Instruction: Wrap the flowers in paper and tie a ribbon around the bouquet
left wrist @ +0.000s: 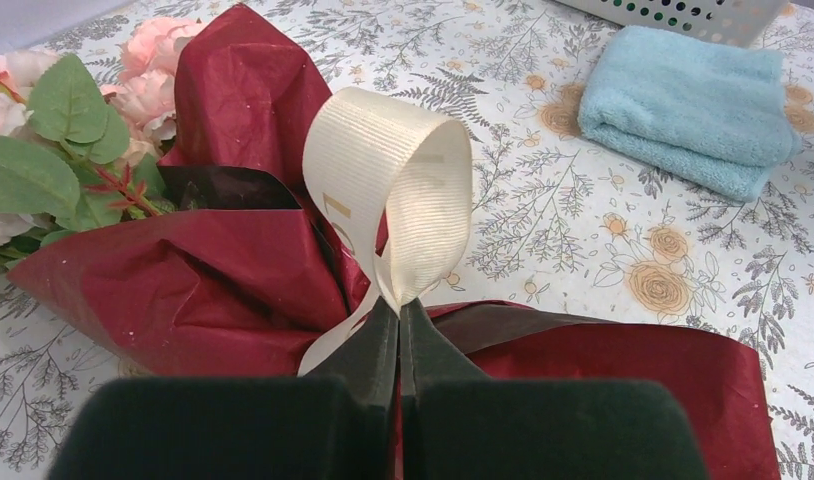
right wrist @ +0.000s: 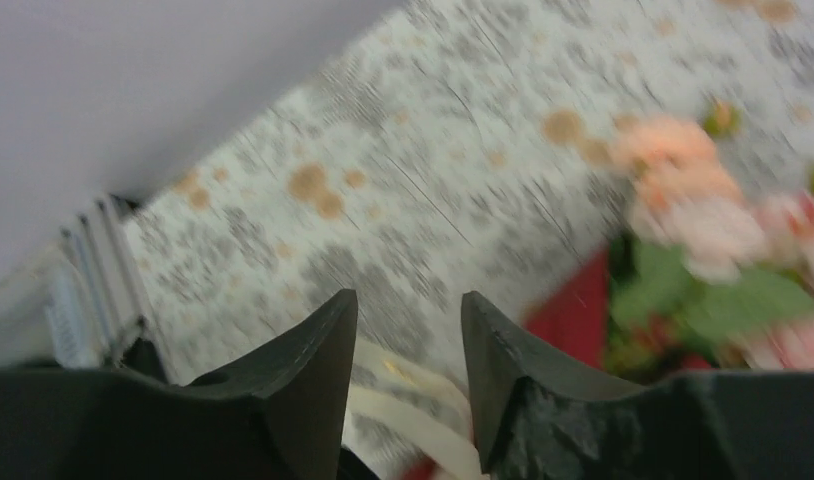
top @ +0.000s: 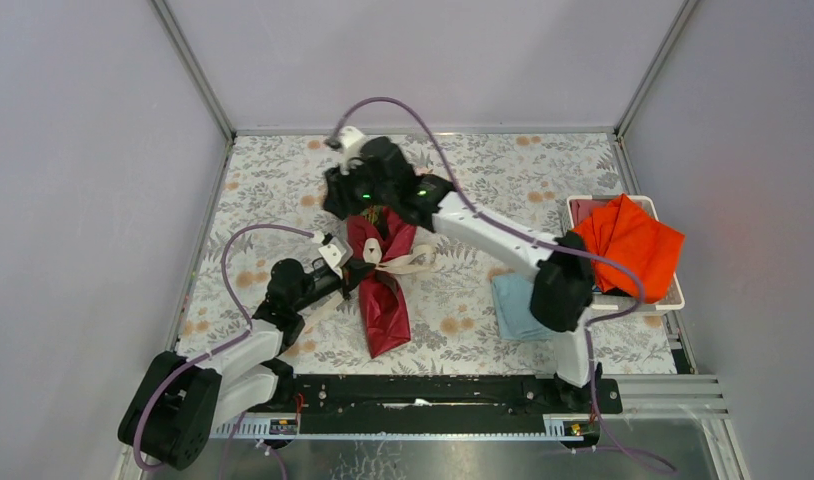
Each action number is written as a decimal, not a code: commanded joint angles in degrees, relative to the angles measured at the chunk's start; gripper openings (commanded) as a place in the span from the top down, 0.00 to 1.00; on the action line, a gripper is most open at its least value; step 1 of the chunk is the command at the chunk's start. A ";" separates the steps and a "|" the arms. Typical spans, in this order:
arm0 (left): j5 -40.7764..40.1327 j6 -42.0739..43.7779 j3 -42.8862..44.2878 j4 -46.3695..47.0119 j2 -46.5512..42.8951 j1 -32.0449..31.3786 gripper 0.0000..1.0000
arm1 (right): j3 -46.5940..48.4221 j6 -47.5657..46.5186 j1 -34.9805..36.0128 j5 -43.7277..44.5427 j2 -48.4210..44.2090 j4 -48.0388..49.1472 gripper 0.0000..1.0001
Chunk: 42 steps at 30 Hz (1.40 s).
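Bouquet (top: 385,300) lies just ahead of the left claw (left wrist: 398,322), whose jaws are pinched together on the ribbon (left wrist: 393,185) at its loop's base. The ribbon looks limp and probably slippery, so grip it close to the paper (left wrist: 213,280). The right claw (right wrist: 408,335) hangs over the flower heads, jaws apart, gripping nothing. Well right of it, a basket (top: 675,298) holds an orange cloth (top: 633,245).
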 commanded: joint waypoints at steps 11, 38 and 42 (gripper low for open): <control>-2.54 -0.37 -0.40 4.65 -0.30 -0.34 1.00 | -55.42 10.11 -4.43 -4.92 -32.42 34.25 0.31; 0.64 8.06 7.36 -11.23 -3.35 -0.38 0.43 | -51.54 15.28 -3.43 4.25 -24.37 29.29 1.00; -0.30 31.85 20.08 -43.00 -4.54 0.77 0.30 | -52.90 14.61 -3.99 2.86 -25.03 30.34 1.00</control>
